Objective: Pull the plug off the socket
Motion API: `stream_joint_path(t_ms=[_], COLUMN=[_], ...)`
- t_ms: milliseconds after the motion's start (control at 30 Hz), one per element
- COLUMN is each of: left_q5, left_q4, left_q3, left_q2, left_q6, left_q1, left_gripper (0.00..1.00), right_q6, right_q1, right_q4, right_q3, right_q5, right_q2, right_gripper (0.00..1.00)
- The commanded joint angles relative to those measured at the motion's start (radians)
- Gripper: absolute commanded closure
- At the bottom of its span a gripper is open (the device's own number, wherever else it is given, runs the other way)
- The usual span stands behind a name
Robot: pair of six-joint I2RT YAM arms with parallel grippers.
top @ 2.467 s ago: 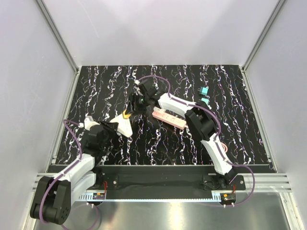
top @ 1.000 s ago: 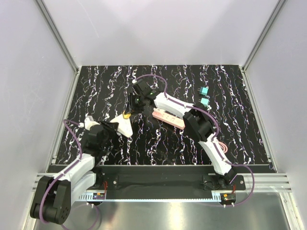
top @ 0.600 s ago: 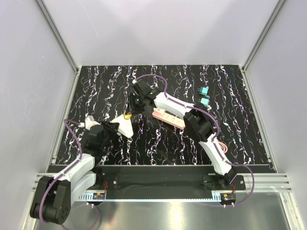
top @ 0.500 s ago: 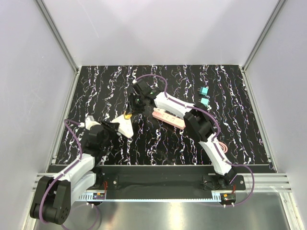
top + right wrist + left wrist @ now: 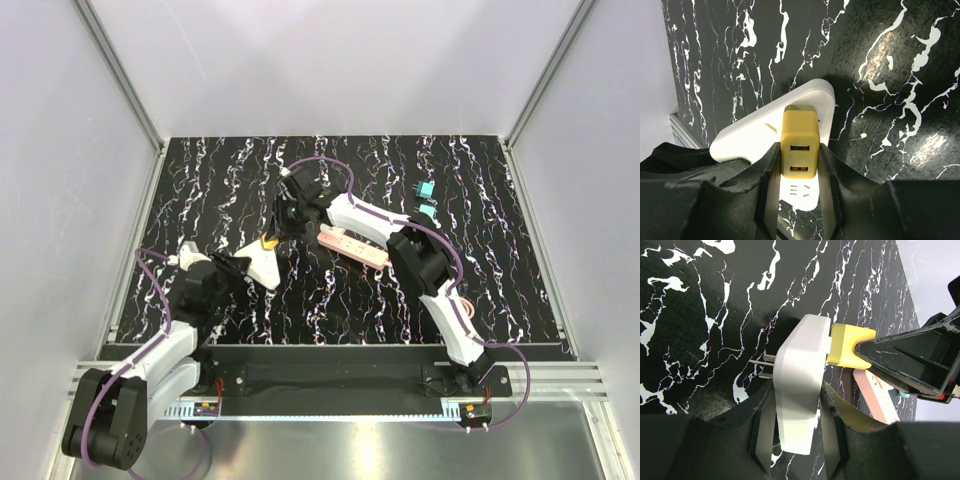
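The white rounded-triangle socket [image 5: 258, 264] is held just above the table at the left. My left gripper [image 5: 797, 432] is shut on it, one finger on each flat face. Its two metal prongs point away from the plug. The yellow plug [image 5: 268, 241] is seated in the socket's far end and shows two USB ports in the right wrist view [image 5: 800, 145]. My right gripper [image 5: 799, 152] is shut on the plug, fingers pressed on both its sides. The socket [image 5: 755, 135] lies behind it. In the left wrist view the plug [image 5: 847, 345] sits flush against the socket [image 5: 800, 385].
A long pink power strip [image 5: 352, 247] lies under my right forearm, its cord running toward the near right. Two teal plugs [image 5: 425, 190] [image 5: 428, 211] lie at the far right. Grey walls enclose the black marbled table [image 5: 200, 190].
My right gripper has barely moved but has closed onto the yellow plug. The left arm and socket have barely shifted.
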Motion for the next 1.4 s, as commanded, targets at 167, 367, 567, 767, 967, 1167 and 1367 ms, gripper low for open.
stream_joint_path(t_ms=[167, 367, 567, 767, 967, 1167, 1367], left_q5=[-0.078, -0.080, -0.093, -0.100, -0.103, -0.101, -0.095], left_q4=[-0.153, -0.159, -0.170, -0.178, -0.182, -0.184, -0.167], left_q3=[-0.025, -0.024, -0.024, -0.022, -0.019, -0.019, -0.024], left_q2=[0.008, 0.007, -0.010, -0.010, -0.010, -0.007, -0.007], left_q6=[0.044, 0.041, 0.035, 0.032, 0.027, 0.030, 0.043], left_q1=[0.011, 0.011, 0.011, 0.011, 0.011, 0.011, 0.009], left_gripper=[1.00, 1.00, 1.00, 1.00, 1.00, 1.00, 1.00], right_q6=[-0.057, -0.036, -0.014, -0.056, -0.057, -0.063, -0.085], right_q1=[-0.066, -0.065, -0.063, -0.063, -0.059, -0.056, -0.071], right_q4=[0.020, 0.010, -0.012, -0.022, -0.021, -0.022, -0.018], right_q3=[-0.014, 0.004, 0.009, 0.018, 0.015, 0.007, -0.034], right_q5=[0.044, 0.046, 0.072, 0.123, 0.106, 0.118, 0.097], right_q2=[-0.056, -0.068, -0.139, -0.195, -0.189, -0.200, -0.247], right_gripper=[1.00, 1.00, 1.00, 1.00, 1.00, 1.00, 1.00])
